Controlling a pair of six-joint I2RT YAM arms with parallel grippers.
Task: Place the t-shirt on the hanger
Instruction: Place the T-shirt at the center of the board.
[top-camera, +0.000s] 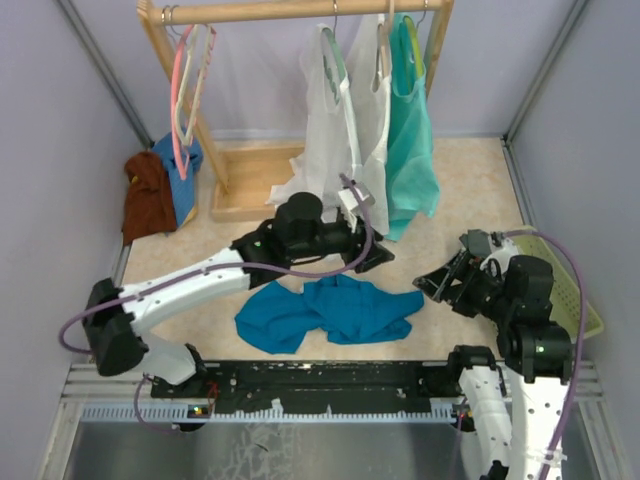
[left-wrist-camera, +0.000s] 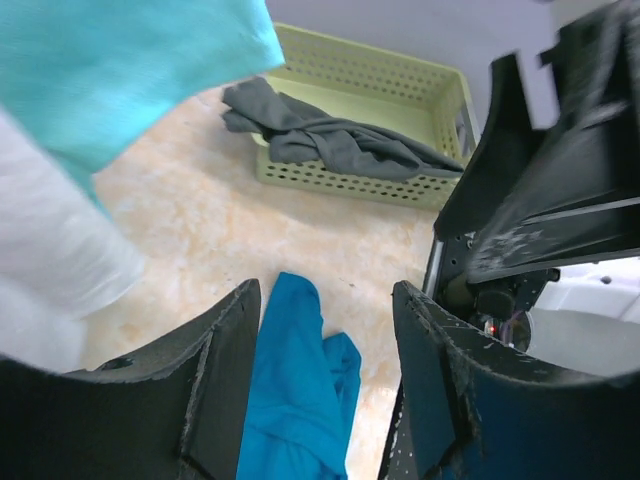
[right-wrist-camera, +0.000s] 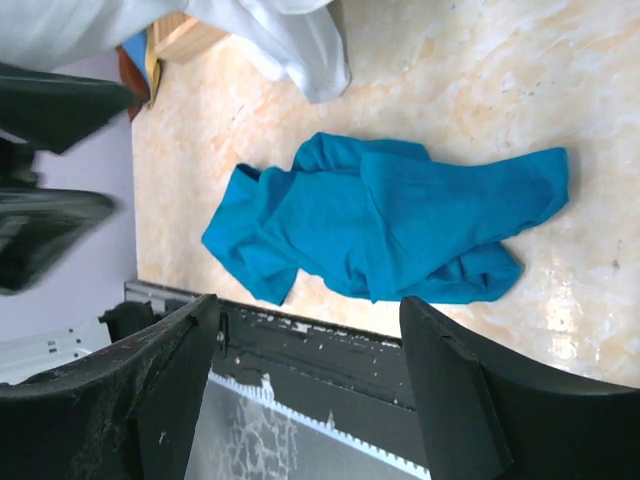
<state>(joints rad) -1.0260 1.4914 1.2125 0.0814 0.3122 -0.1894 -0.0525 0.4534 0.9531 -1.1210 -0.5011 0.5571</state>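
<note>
Lilac walls close in a marbled beige desk (top-camera: 470, 190), with a wooden rack (top-camera: 250, 12) standing at its far side. The left pincer (top-camera: 378, 258) hangs above the desk just in front of the rack's white garments (top-camera: 335, 130) and the mint-green tank top (top-camera: 410, 150). In its own wrist view the fingers (left-wrist-camera: 225, 380) stand wide apart with nothing between them. The t-shirt (top-camera: 330, 310) lies crumpled on the desk directly beneath and a little nearward of this pincer, one fold showing between the fingers from the wrist camera. Off to that pincer's right, the right pincer (top-camera: 432, 283) points toward it, also spread wide and holding nothing. The t-shirt sits just to this pincer's left, below its fingertips, filling the middle of the right wrist view. Behind the right pincer, at the desk's right edge, rests a pale green basket (top-camera: 590, 310) containing a grey cloth (left-wrist-camera: 330, 135). Far to the left pincer's left, a pink hanger (top-camera: 180, 100) hangs on the rail, above a brown cloth (top-camera: 148, 195) and a small blue cloth (top-camera: 185, 170).
</note>
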